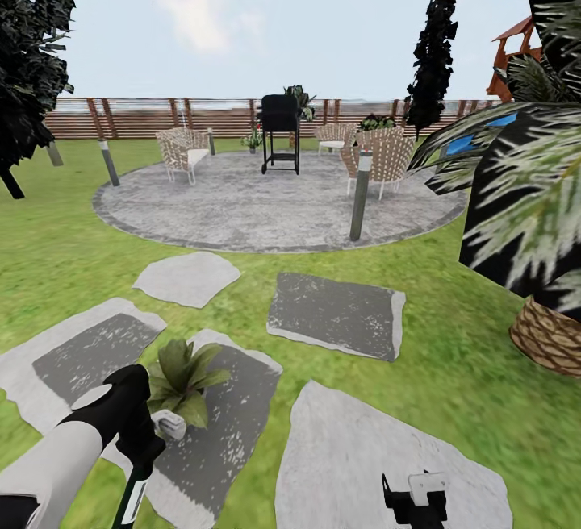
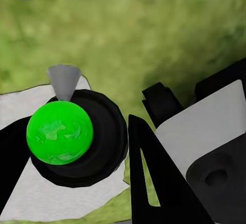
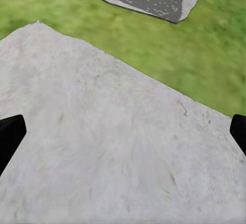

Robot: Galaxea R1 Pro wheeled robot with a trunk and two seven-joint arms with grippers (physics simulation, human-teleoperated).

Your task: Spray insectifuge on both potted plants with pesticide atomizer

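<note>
One potted plant (image 1: pixel 181 376), a low rosette of broad green leaves, stands on a grey stepping slab (image 1: pixel 234 424) at the lower left. My left gripper (image 1: pixel 141 448) sits right beside it, shut on the pesticide atomizer (image 1: pixel 133 501), whose green-and-white body hangs below the hand. In the left wrist view the atomizer (image 2: pixel 60 131) is a bright green ball in a black collar with a grey cone nozzle, held between the black fingers (image 2: pixel 148 183). My right gripper (image 1: pixel 415 498) hangs open over another pale slab (image 3: pixel 113 147), holding nothing. Another potted plant is on the far patio, beside the black grill.
A big palm in a woven basket (image 1: pixel 549 335) crowds the right side. Ahead lie more slabs (image 1: pixel 335 311) on the lawn, then the round patio (image 1: pixel 242 214) with a bollard lamp (image 1: pixel 361 194), a black grill (image 1: pixel 280 134), wicker chairs (image 1: pixel 181 152) and the wooden fence (image 1: pixel 137 118).
</note>
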